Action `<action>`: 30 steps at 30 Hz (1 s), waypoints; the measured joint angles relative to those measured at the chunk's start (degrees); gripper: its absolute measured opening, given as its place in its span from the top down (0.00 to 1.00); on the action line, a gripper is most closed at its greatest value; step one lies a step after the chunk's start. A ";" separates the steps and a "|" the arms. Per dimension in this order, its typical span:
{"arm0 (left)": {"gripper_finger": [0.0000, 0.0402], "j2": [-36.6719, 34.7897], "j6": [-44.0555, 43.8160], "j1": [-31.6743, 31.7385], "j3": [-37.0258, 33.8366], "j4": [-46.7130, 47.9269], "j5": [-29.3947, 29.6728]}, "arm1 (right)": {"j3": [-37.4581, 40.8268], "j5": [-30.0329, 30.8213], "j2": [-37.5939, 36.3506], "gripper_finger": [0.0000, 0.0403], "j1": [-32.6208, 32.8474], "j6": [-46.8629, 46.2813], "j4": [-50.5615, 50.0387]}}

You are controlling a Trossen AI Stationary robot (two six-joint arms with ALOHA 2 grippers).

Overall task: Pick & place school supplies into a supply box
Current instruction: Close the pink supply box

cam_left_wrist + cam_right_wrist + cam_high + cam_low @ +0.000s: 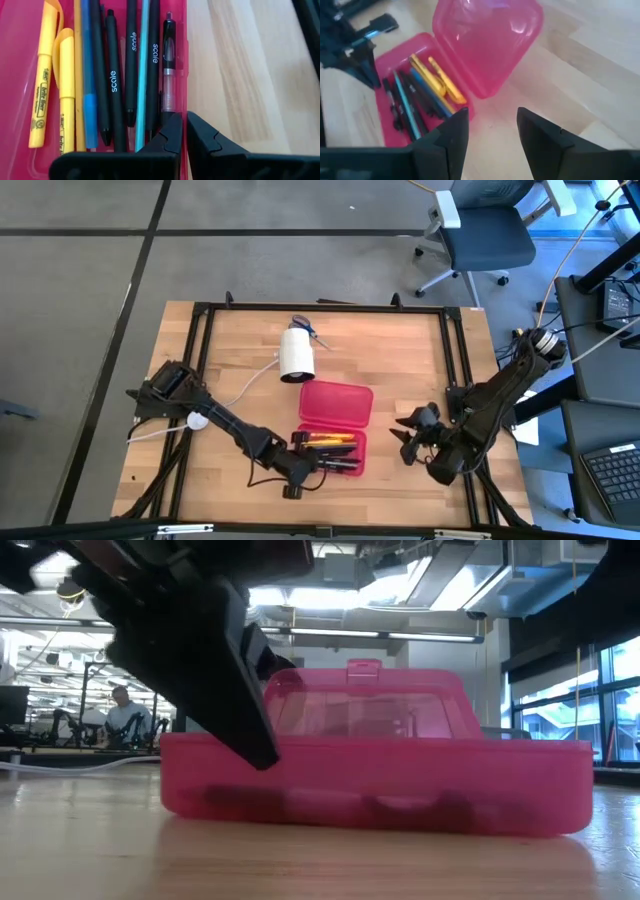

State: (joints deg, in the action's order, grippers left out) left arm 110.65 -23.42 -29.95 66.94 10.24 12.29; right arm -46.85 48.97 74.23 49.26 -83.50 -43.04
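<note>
Your pink box [334, 402] lies open mid-table, lid [487, 40] folded back toward the white cylinder [296, 353]. Pens and highlighters [100, 75] lie side by side in its tray: two yellow highlighters [50, 85], a blue one, several black pens, a teal one. Your left gripper [182, 135] sits at the tray's near wall, fingers almost closed, one on each side of the wall, holding no pen. Your right gripper [492, 127] waits to the box's right, fingers apart, empty.
</note>
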 joint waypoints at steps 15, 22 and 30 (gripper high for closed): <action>0.99 0.00 0.20 -1.14 0.00 0.24 0.05 | 24.24 7.15 -3.18 0.57 -5.85 26.94 35.59; 0.99 0.00 0.45 -1.14 0.00 0.24 0.02 | 26.56 10.80 -4.43 0.57 -13.68 18.78 31.36; 0.99 0.00 1.57 -1.05 0.00 0.26 -0.61 | 26.56 -13.67 -8.68 0.57 -31.57 27.26 29.29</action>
State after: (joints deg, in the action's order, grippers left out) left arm 110.65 -21.85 -31.00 66.94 10.50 11.68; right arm -20.29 35.31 65.55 17.69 -56.24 -13.74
